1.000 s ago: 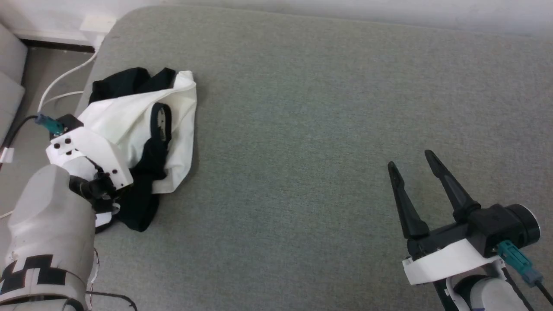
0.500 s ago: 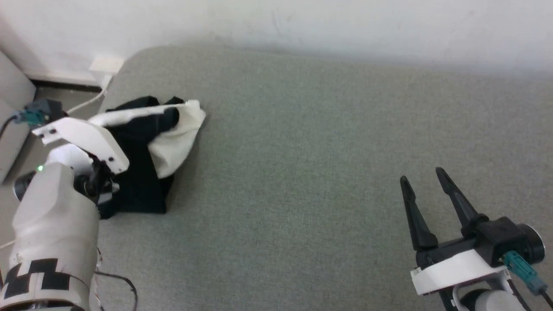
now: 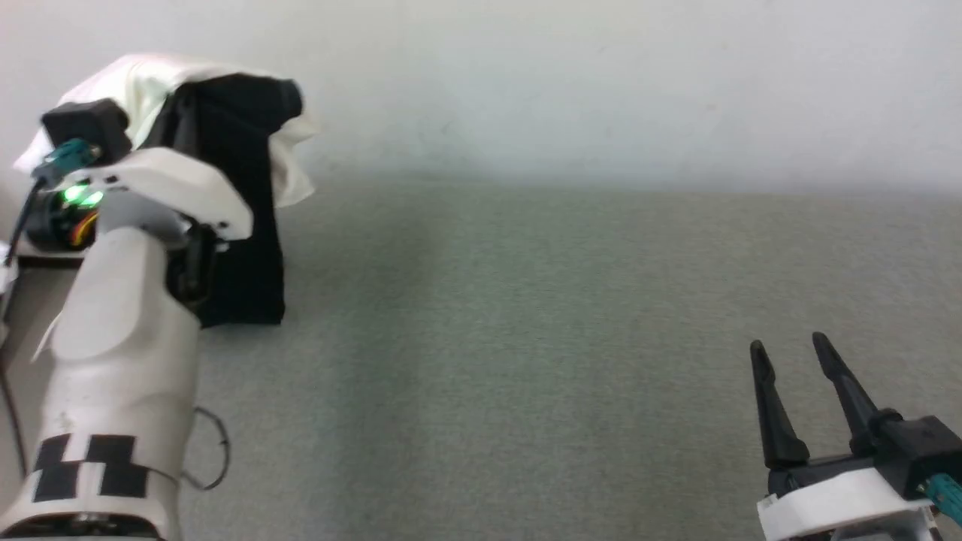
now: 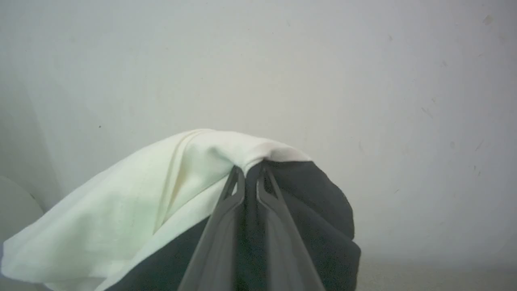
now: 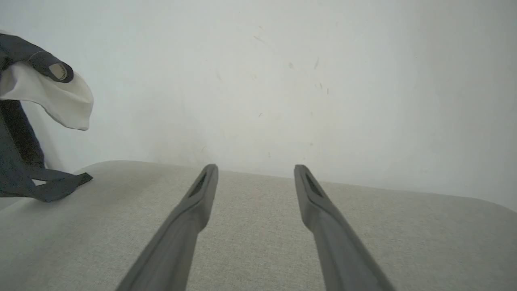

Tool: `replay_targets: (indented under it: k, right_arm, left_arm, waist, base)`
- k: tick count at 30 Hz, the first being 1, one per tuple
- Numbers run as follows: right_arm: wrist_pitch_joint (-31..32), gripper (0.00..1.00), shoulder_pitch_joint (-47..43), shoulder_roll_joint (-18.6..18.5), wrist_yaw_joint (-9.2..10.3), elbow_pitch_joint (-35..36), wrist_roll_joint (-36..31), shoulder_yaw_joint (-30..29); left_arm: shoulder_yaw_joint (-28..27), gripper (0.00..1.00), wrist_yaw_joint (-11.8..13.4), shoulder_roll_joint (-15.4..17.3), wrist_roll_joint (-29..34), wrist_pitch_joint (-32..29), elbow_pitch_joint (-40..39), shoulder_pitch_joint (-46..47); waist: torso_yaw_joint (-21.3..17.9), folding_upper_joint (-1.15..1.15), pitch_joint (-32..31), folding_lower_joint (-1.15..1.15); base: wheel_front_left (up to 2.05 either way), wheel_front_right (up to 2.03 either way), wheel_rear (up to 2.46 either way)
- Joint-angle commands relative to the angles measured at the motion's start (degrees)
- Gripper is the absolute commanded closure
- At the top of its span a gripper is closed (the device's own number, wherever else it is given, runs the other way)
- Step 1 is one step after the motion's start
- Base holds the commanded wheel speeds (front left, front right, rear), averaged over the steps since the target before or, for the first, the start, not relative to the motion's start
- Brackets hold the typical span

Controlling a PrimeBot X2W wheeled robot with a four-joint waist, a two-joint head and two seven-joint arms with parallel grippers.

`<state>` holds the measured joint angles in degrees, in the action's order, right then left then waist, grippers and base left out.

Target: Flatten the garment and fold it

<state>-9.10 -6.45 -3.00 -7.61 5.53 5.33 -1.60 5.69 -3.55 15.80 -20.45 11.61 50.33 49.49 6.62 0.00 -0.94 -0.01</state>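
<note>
Behind the garment (image 3: 240, 225), a pale wall (image 3: 601, 75); grey upholstery (image 3: 526, 338) below.

garment (image 3: 240, 225) partly behind left forearm (image 3: 120, 338), edges blurred

1. Grey woven fabric surface (image 3: 541, 361): flat, matte, even weave, far corners rounded.
2. White wall (image 3: 616, 83): stands directly behind the surface's far edge and meets it along a soft shadowed line. Faint scuffs and specks are scattered over the paint above the surface.
3. Strip of floor (image 3: 13, 319): brownish grey, just beside the surface's left edge and lower than it.
</note>
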Motion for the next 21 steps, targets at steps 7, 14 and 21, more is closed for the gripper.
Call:
replay_targets:
  k: [7,14,21]
  right_arm:
    - [1.84,0.0,-1.84,0.12,0.12,2.27,-0.06,-0.36]
    - [3.06,0.0,-3.26,0.12,0.12,3.45,0.26,-0.94]
    - [3.62,0.0,-4.18,0.12,0.12,3.44,0.58,-0.03]
  left_arm:
    - [3.81,1.0,-0.84,-7.51,0.48,1.61,-9.59,-1.71]
    - [10.14,1.0,-1.23,-12.65,-3.98,0.49,-18.8,-10.25]
    - [22.3,1.0,2.47,-12.9,-16.68,-2.25,-20.84,-29.52]
  waist:
    - [-11.89,0.0,-3.94,0.01]
    - [-17.09,0.0,-3.45,0.01]
    - [-19.57,0.0,-2.68,0.01]
  base:
    - [0.0,0.0,0.0]
    - [0.0,0.0,0.0]
    - [0.0,0.0,0.0]
